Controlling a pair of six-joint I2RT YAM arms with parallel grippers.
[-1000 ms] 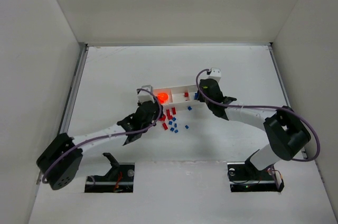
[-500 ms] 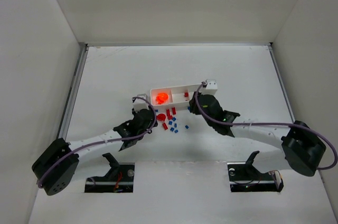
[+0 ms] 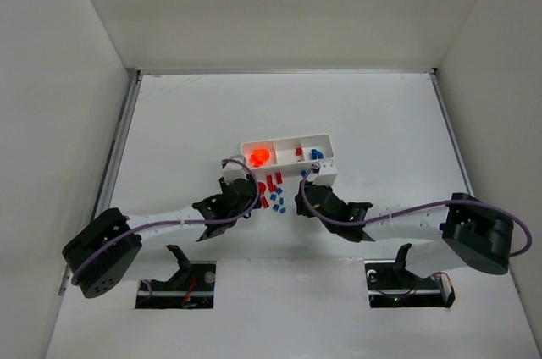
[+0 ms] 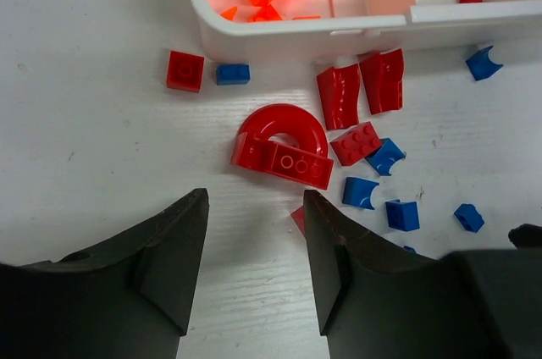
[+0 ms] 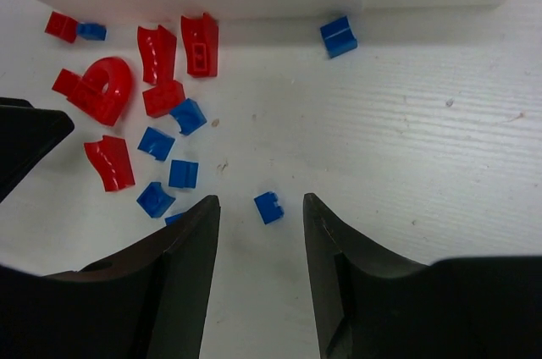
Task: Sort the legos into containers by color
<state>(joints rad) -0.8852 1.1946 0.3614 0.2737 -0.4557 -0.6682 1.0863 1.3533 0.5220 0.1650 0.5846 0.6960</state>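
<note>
Arms (image 3: 169,222) low; left tool (image 4: 254,198), right tool (image 5: 260,200) flank legos (image 4: 284,146) (parted).

The top picture edge cuts off the tray (image 4: 279,33) in both wrist views, and the left gripper (image 4: 254,202) half hides one red lego (image 4: 297,218).

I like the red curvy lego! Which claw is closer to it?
Left. The left gripper faces the red arch directly; the right gripper is farther, by a blue brick.

Blue lego (image 5: 268,207) between spread tool (image 5: 259,201)
</note>
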